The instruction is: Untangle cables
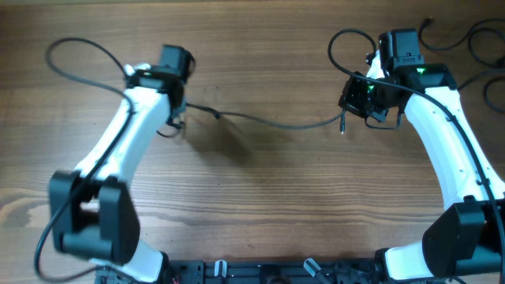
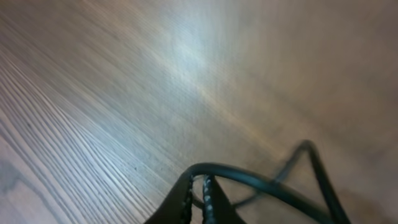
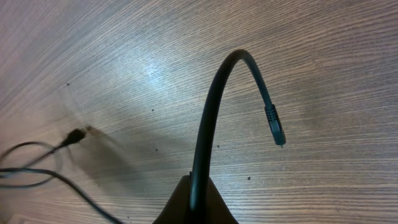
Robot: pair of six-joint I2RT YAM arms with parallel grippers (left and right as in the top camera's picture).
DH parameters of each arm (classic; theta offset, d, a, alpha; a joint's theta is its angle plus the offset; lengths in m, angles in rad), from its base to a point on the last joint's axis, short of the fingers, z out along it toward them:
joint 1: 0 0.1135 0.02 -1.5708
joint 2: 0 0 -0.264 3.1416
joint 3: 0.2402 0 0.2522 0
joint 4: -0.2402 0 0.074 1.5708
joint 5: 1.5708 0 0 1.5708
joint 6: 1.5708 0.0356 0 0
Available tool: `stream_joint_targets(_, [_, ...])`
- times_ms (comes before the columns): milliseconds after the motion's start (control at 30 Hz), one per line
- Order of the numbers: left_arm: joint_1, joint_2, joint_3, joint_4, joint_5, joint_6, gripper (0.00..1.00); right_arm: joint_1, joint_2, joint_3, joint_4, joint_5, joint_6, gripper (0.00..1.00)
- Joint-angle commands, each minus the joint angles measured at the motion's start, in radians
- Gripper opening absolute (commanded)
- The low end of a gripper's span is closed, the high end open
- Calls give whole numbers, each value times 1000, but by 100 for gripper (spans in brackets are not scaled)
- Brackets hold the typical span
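Centrally, the cable (image 1: 276,124) sags — wide tabletop (image 1: 260,205) on every side.

A thin black cable (image 1: 276,124) hangs stretched above the table (image 1: 260,205), sagging slightly between my left gripper (image 2: 198,190) and my right gripper (image 3: 196,193), both pinched on it. Past my right fingers it arches up and curls over, and its small metal-tipped plug (image 3: 275,127) dangles free. On my left it loops away toward the right.
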Motion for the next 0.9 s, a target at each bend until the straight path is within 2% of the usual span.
stream_joint_targets(0, [46,-146,77,-5,-53,-24,13,-2,-6,-2,-2,58,-3,4])
stream_joint_targets(133, [90,-303,90,18,-49,-24,14,-2,-6,-2,-4,73,2,4])
stream_joint_targets(200, [113,-354,90,23,33,-24,13,-2,-6,-2,-4,73,2,4])
stream_joint_targets(300, [128,-375,89,13,359,-18,16,-2,-6,-2,-3,69,5,4])
stream_joint_targets(367, [114,-350,72,10,641,17,17,-2,-6,-2,-4,69,5,4])
stream_joint_targets(433, [71,-312,36,-9,800,30,11,-2,-6,-2,-4,69,5,4])
stream_joint_targets(467, [43,-296,16,-13,826,30,9,-2,-6,-2,-3,69,5,4])
stream_joint_targets(567, [-91,-218,-77,-4,769,29,4,-2,-6,-2,0,69,5,4])
stream_joint_targets(700, [-215,-114,-156,65,649,28,4,-2,-6,-2,-1,69,5,4])
stream_joint_targets(867, [-260,-21,-164,101,203,-130,4,-2,-6,-2,-1,69,5,4])
